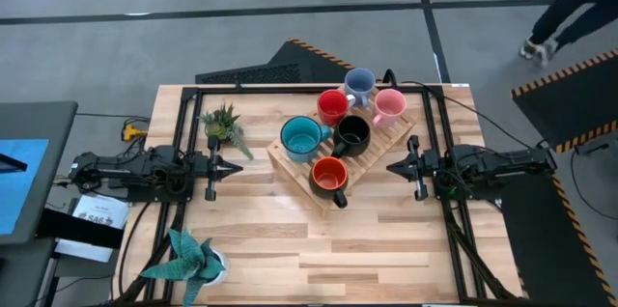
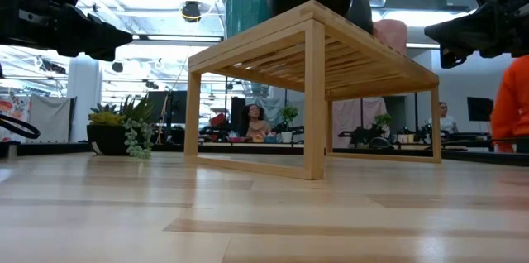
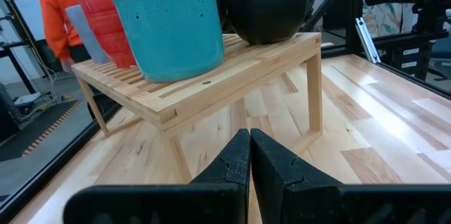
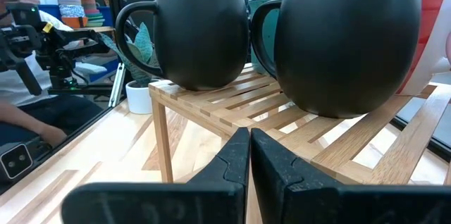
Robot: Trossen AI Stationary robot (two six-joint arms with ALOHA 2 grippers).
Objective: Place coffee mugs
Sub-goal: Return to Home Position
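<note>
Wide wooden table (image 1: pixel 386 249), and in its middle the slatted shelf (image 1: pixel 282 162) carries all six mugs: teal mug (image 1: pixel 303 139) at the left, black mug (image 1: pixel 351 135) in the middle, orange-red mug (image 1: pixel 329 176) at the front corner, and red mug (image 1: pixel 333 106), blue mug (image 1: pixel 359 83) and pink mug (image 1: pixel 389 105) behind. The left gripper (image 1: pixel 235 167) sits just left of the shelf, fingers pressed together and empty. The right gripper (image 1: pixel 391 166) faces it from the right, closed on nothing.

bright, even light from overhead. counter (image 1: pixel 290 249) evenly lit; only short soft shadows beside the shelf (image 1: pixel 286 165). low view: ceiling lights (image 2: pixel 161 38) glare white, shelf underside backlit and dark. black mug (image 4: pixel 345 41) shows a faint soft sheen.
</note>
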